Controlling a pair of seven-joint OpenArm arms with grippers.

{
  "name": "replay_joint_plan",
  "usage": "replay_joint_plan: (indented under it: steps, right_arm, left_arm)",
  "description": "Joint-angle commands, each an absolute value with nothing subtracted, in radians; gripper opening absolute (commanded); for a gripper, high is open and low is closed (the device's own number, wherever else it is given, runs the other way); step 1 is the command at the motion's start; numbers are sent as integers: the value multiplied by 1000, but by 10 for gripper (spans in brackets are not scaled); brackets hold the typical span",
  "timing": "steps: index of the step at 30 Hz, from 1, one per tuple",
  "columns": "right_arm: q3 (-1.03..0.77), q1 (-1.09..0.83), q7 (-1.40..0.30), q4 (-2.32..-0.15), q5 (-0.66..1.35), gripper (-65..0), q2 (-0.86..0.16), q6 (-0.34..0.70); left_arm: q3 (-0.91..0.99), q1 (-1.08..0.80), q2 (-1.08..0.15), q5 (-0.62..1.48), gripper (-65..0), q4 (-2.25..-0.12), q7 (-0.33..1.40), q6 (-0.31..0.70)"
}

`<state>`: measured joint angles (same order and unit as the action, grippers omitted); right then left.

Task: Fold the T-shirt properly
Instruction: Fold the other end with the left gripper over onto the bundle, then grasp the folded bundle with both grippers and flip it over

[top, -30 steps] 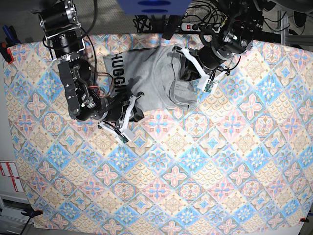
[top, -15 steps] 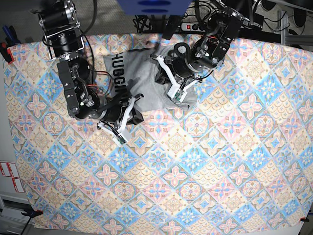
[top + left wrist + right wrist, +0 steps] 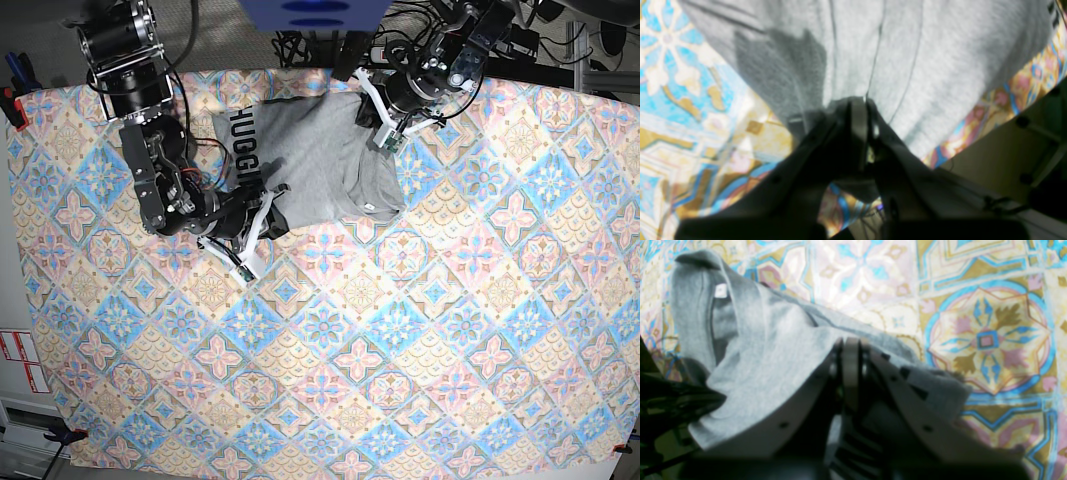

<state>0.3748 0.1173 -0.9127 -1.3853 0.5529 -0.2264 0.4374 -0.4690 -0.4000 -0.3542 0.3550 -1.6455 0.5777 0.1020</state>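
Swung back toward the far edge, left claw (image 3: 371, 108) pinches the T-shirt (image 3: 320, 160); right claw (image 3: 268, 212) also grips it.

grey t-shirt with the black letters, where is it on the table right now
In the base view the light heather-grey cotton T-shirt lies bunched at the top centre of the colourful patterned tablecloth, between the right gripper and the left gripper.

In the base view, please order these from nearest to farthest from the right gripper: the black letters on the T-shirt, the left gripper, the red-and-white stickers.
1. Black letters, just above the right gripper.
2. Left gripper, at the T-shirt's far edge.
3. Red-and-white stickers, lower left corner.
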Motion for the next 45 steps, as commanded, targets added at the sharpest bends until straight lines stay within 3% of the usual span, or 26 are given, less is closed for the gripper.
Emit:
replay_joint_plan:
  steps: [1, 6, 14, 23, 31, 39, 45]
  right_arm:
    - [374, 137, -898, -1403, 568, -647, -213, 444]
    - [375, 137, -901, -1400, 568, -647, -191, 444]
    - [509, 180, -892, -1359, 503, -647, -191, 444]
    - [556, 228, -897, -1191, 286, -647, -162, 444]
    - [555, 223, -892, -1208, 271, -649, -197, 444]
    - [309, 177, -840, -1371, 268, -648, -208, 444]
    - [294, 188, -837, -1201, 266, -648, -205, 444]
  left_arm:
    - [-470, -409, -355, 354, -650, -1639, 591, 104]
    - [-470, -423, -354, 358, -650, -1647, 590, 104]
    - [-476, -467, -349, 358, -650, -1856, 599, 104]
    - [-476, -423, -306, 355, -650, -1716, 599, 104]
    - [-475, -357, -295, 351, -650, -1593, 591, 104]
    - [-475, -332, -295, 351, -650, -1592, 599, 104]
    - [-470, -329, -295, 351, -650, -1590, 599, 104]
